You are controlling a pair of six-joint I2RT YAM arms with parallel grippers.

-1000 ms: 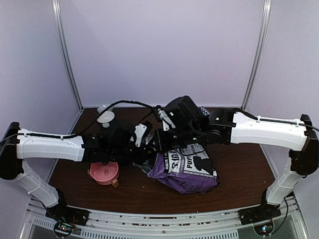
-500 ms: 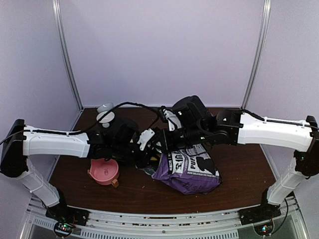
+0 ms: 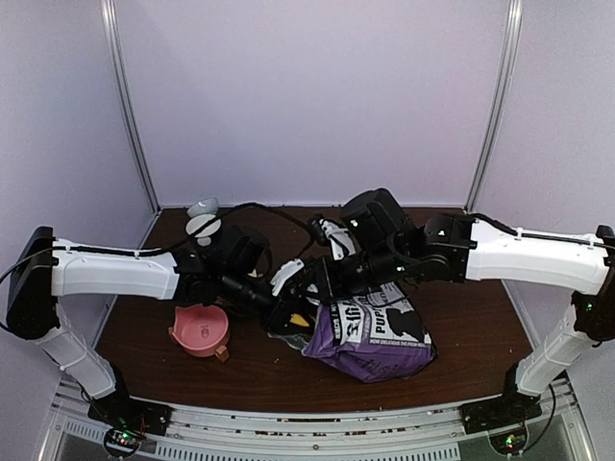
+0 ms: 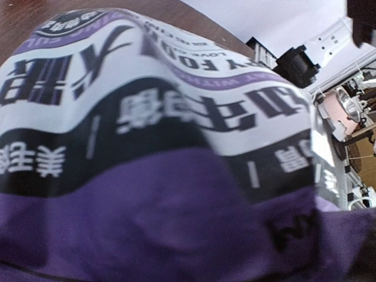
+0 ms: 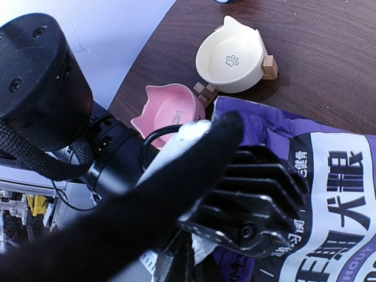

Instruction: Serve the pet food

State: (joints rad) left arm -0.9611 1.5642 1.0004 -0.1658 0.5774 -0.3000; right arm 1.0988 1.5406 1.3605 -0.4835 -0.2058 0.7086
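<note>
At the left corner of the purple bag (image 3: 375, 336), your right jaws pinch its edge, shut tight; your left jaws' state cannot be told. No pet food shows, likely inside: tip slowly toward the pink bowl (image 3: 200, 331) to its left

Three viewpoints around one purple bag (image 3: 370, 331)

The top camera looked down from above and behind the arm bases, taking in the whole table (image 3: 471, 331). The left wrist camera sat so close to the purple bag that its print filled the frame. The right wrist camera looked down past the right gripper (image 5: 247, 170) at the purple bag, the pink bowl (image 5: 170, 111) and the table, all of which the top view shared.
</note>
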